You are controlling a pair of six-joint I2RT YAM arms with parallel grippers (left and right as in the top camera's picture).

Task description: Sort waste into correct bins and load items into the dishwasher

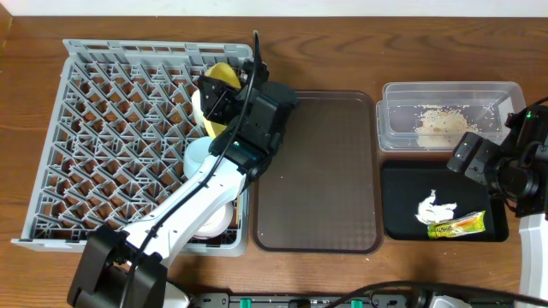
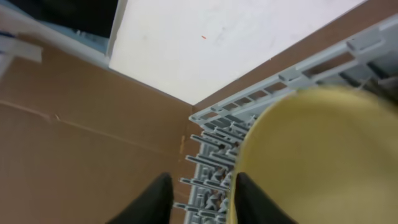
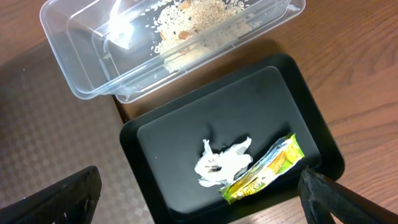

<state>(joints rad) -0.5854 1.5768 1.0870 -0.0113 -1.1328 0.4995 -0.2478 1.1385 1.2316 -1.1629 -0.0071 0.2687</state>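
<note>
The left claw (image 2: 202,182) is over the far right part of the rack (image 2: 211,140). Its fingers (image 2: 155,199) are partly apart, and between them only the lattice of the rack shows, so it has hold of nothing. The plate (image 2: 311,155) looks to stand on its edge in the rack, just to the right of this claw (as the wrist view shows it). Its rim lies close against the finger on that side, and I cannot tell if the two touch. Nearer to the robot than the claw, under the arm, the blue bowl (image 1: 199,158) and the white bowl (image 1: 214,224) sit in the rack, both partly hidden.

The right claw (image 3: 199,177) is spread wide and empty. It hangs above the black tray (image 3: 292,93). Right under it lie the tissue (image 3: 221,163) and the wrapper (image 3: 264,171), touching each other, with the wrapper on the right of the tissue. Beyond the claw, just beside the black tray, is the tub (image 3: 59,43) with the scraps (image 3: 199,18) inside. The brown tray (image 1: 317,171) lies on the tabletop (image 1: 26,85) between the two claws.
</note>
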